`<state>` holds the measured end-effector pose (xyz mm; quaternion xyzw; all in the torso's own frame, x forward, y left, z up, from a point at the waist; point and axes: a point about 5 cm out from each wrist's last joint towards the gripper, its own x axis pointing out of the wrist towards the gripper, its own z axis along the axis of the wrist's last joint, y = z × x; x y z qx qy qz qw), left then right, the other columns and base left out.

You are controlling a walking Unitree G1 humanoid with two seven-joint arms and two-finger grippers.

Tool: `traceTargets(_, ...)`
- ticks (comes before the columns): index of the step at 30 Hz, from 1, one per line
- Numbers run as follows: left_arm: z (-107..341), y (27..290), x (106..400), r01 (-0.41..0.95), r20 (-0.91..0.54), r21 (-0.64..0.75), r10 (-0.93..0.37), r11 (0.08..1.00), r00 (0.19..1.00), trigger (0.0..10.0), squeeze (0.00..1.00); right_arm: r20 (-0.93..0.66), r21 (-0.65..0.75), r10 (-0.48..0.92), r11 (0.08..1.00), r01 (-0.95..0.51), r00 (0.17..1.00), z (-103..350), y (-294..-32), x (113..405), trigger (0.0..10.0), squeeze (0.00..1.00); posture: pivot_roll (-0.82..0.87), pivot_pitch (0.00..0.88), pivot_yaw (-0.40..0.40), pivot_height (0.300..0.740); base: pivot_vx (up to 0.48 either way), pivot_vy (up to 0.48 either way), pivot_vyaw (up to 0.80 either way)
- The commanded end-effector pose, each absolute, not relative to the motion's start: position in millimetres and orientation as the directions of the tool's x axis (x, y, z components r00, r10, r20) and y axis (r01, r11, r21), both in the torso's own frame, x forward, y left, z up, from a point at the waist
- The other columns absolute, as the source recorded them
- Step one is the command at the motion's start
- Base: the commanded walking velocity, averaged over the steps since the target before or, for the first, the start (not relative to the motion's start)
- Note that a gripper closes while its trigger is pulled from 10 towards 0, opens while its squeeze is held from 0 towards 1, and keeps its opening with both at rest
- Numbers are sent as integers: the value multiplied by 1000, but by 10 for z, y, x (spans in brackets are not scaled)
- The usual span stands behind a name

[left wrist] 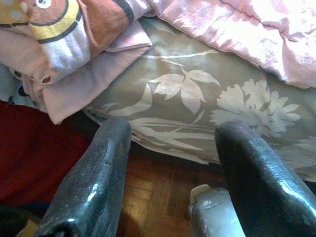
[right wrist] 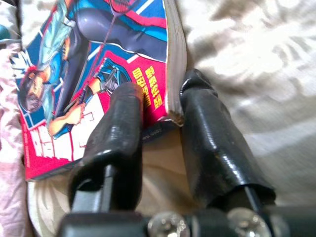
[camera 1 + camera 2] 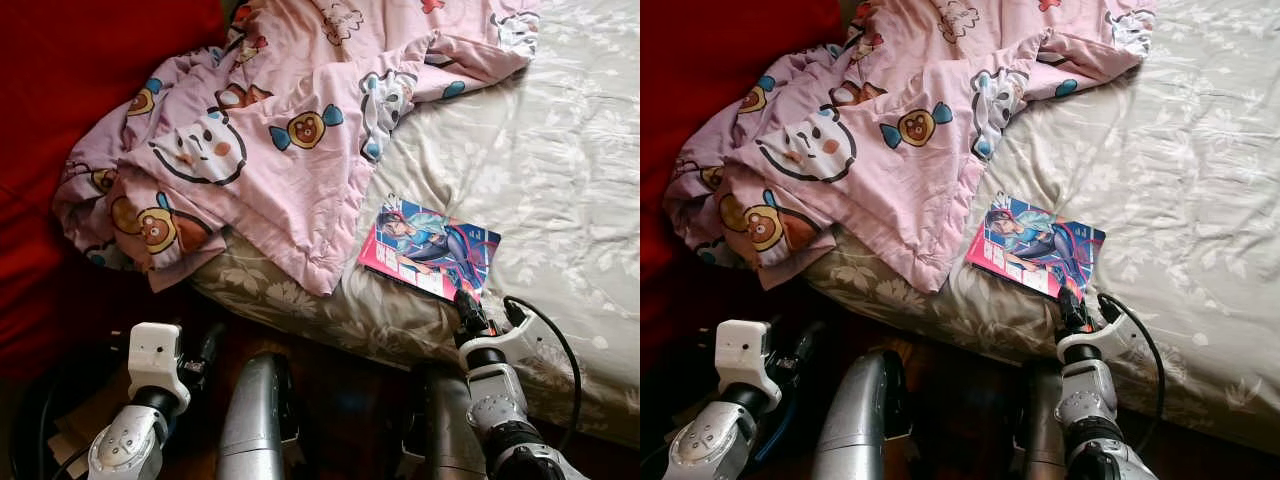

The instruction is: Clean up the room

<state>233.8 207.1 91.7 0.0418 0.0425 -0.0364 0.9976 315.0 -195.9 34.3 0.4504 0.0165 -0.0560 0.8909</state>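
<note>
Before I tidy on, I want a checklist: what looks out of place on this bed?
The pink blanket lies crumpled, spilling over the bed edge; a comic book sits askew near the edge, at the right pincer.

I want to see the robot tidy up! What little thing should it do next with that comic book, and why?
Probably close the right gripper on the comic book corner. One finger lies over the cover and the other sits beside the page edge, apart, so the book on the bed isn't pinched yet.
</note>
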Motion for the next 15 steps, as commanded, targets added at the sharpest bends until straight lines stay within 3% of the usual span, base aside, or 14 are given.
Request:
traceTargets(1, 820, 2084, 2305, 65, -120, 87, -55, 994, 991, 10000, 0, -104, 814, -94, 564, 139, 990, 269, -1922, 3096, 0, 0, 187, 337, 72, 596, 0, 0, 0)
traceTargets(6, 832, 2053, 2388, 60, -95, 86, -52, 995, 994, 10000, 0, -2, 805, -117, 590, 71, 993, 461, -1922, 3196, 0, 0, 174, 300, 53, 596, 0, 0, 0)
traceTargets(14, 836, 2007, 2550, 37, -48, 69, -34, 997, 998, 10000, 0, 173, 605, -127, 796, -4, 977, 935, -1942, 3347, 0, 0, 125, 225, 3, 596, 0, 0, 0)
traceTargets(15, 845, 1999, 2580, 26, -36, 55, -24, 998, 999, 10000, 0, 195, 532, -105, 847, -15, 975, 1013, -1919, 3350, 3255, 0, 121, 223, -2, 596, 0, 0, 0)
